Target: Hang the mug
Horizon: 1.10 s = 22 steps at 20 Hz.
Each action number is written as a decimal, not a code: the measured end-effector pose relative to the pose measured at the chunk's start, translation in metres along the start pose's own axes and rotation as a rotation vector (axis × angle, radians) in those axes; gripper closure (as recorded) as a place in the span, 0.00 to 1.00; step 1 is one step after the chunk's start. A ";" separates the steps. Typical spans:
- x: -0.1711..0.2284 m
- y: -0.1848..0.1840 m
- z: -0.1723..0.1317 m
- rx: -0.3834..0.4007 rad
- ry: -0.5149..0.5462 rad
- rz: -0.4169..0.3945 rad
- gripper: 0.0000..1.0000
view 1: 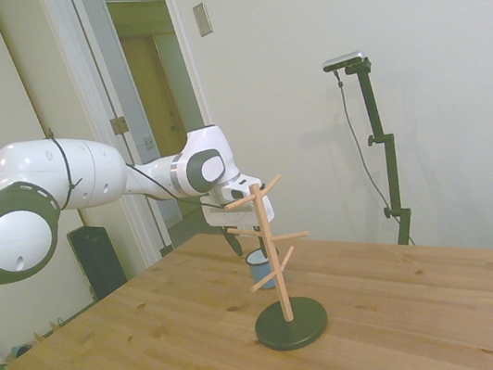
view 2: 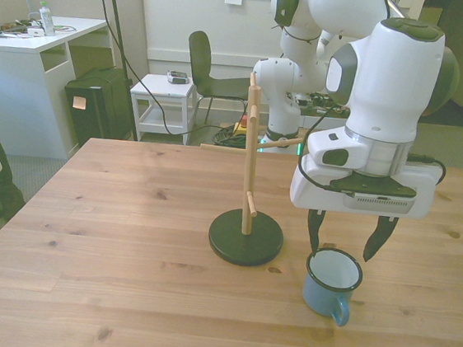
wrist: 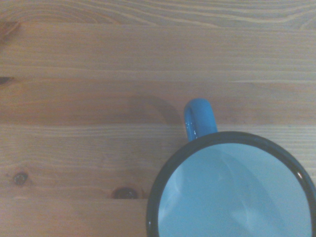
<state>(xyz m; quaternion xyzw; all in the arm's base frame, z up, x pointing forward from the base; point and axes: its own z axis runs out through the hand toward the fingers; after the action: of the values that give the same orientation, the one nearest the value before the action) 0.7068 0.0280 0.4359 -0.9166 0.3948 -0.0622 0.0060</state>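
The claw (view 2: 350, 236) is held spread just above the mug (view 2: 332, 283). The mug is seated upright on the tabletop (view 2: 124, 253), beside the wooden rack (view 2: 249, 194).

White arm reaches out level over table from far edge, wrist bent straight down; gripper (view 2: 350, 236) points vertically at tabletop, dark fingers (view 2: 314, 229) spread wide apart, tips hanging well above table surface, holding nothing
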 end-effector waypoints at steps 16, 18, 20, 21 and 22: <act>-0.013 -0.029 0.032 -0.016 -0.012 -0.038 1.00; -0.013 -0.029 0.036 -0.019 -0.013 -0.038 1.00; -0.012 -0.029 0.038 -0.019 -0.012 -0.037 1.00; -0.011 -0.029 0.038 -0.017 -0.009 -0.036 1.00; -0.011 -0.029 0.037 -0.015 -0.008 -0.036 1.00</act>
<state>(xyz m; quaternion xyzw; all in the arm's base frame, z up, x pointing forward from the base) 0.7248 0.0543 0.3995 -0.9238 0.3788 -0.0559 -0.0006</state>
